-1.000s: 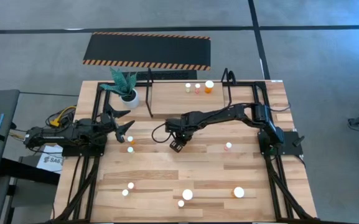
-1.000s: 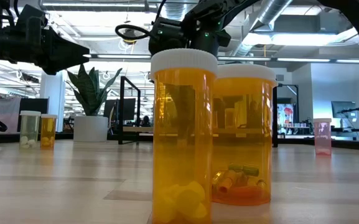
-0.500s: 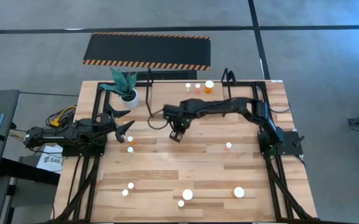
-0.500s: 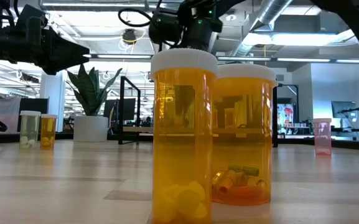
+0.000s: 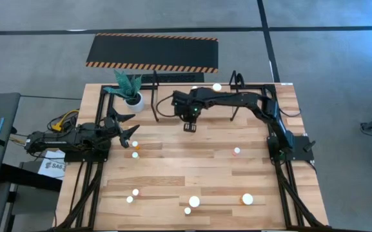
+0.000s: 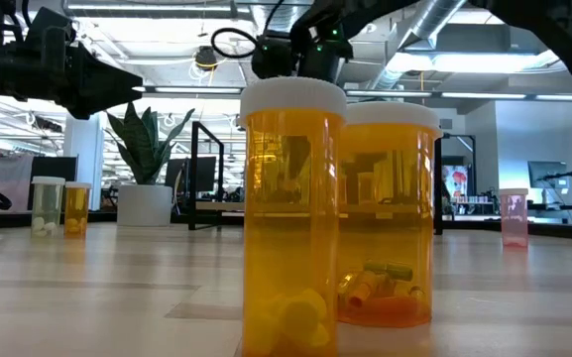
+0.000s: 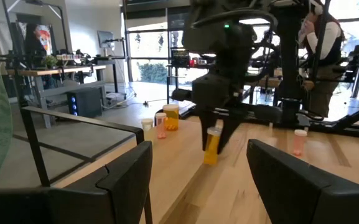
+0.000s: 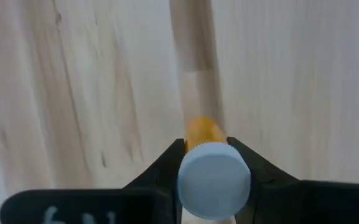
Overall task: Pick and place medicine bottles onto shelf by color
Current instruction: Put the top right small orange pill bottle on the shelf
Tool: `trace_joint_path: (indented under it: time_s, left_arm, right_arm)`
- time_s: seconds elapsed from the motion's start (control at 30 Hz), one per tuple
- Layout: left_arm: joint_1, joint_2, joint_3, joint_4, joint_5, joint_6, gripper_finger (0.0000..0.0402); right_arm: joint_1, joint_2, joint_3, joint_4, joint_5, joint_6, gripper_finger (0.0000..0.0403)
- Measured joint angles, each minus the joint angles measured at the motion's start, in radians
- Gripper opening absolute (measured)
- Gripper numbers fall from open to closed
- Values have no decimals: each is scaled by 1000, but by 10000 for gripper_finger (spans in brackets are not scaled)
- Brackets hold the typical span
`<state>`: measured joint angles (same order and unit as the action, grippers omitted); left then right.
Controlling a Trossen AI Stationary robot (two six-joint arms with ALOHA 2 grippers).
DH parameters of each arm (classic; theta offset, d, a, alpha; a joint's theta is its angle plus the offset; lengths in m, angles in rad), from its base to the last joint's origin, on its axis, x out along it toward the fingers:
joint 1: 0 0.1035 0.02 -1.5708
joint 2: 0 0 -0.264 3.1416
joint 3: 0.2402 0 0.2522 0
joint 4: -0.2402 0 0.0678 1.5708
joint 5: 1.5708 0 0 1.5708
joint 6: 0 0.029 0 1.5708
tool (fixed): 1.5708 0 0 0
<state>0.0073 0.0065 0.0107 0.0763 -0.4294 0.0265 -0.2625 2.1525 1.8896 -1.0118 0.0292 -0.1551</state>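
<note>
From above, your right gripper (image 5: 190, 124) hangs near the black tube-frame shelf (image 5: 156, 100); the left gripper (image 5: 126, 133) waits, fingers apart. At table level, two amber plastic pill bottles (image 6: 292, 218) hold yellow tablets and capsules. The right wrist shows fingers clamped just under the white cap of a small orange bottle (image 8: 213, 177): light, rigid, probably slick.

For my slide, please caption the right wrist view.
Right gripper carries an orange bottle just under its white cap above the wooden table.

Bright, even light; blurred wrist close-up
</note>
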Motion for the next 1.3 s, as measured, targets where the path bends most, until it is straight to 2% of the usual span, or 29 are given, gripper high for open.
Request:
trace_joint_path:
  time_s: [0.1,0.23,0.5,0.7,0.9,1.3]
  left_arm:
    - [0,0,0,0,0,0,249]
    - [0,0,0,0,0,0,249]
    - [0,0,0,0,0,0,249]
    - [0,0,0,0,0,0,249]
    - [0,0,0,0,0,0,249]
    - [0,0,0,0,0,0,249]
  right_arm:
    - [-22,0,0,-3,-7,-72,103]
    - [-42,0,0,1,-55,-247,120]
    - [-65,0,0,38,-88,-536,108]
    - [-89,5,0,71,-88,-709,116]
    - [-122,14,0,97,-123,-810,116]
    - [-183,13,0,110,-163,-851,118]
